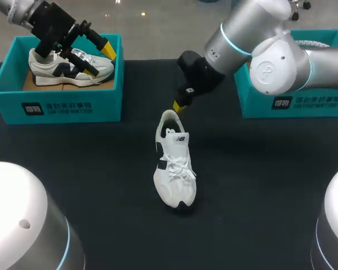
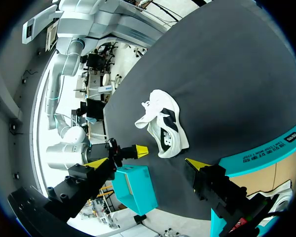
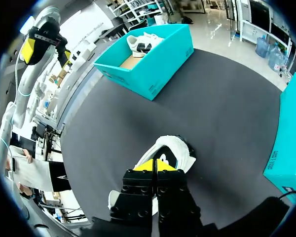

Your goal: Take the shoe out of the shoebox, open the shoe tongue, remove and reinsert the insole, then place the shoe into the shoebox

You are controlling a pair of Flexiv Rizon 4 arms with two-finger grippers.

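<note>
A white shoe (image 1: 173,163) with dark side marks lies on the black table (image 1: 259,185), toe toward me. My right gripper (image 1: 178,106) hangs at its heel rim with both yellow tips pressed together and nothing visible between them. In the right wrist view that gripper (image 3: 155,166) sits just over the shoe's heel opening (image 3: 173,148). My left gripper (image 1: 99,59) stands open above a second shoe (image 1: 67,67) inside the left teal shoebox (image 1: 56,104). From the left wrist view the white shoe (image 2: 163,123) lies ahead of the open left gripper (image 2: 147,164).
A second teal box (image 1: 293,101) stands at the back right behind my right arm, with something white inside. Two white robot bases (image 1: 22,219) fill the near corners. Black tabletop surrounds the shoe.
</note>
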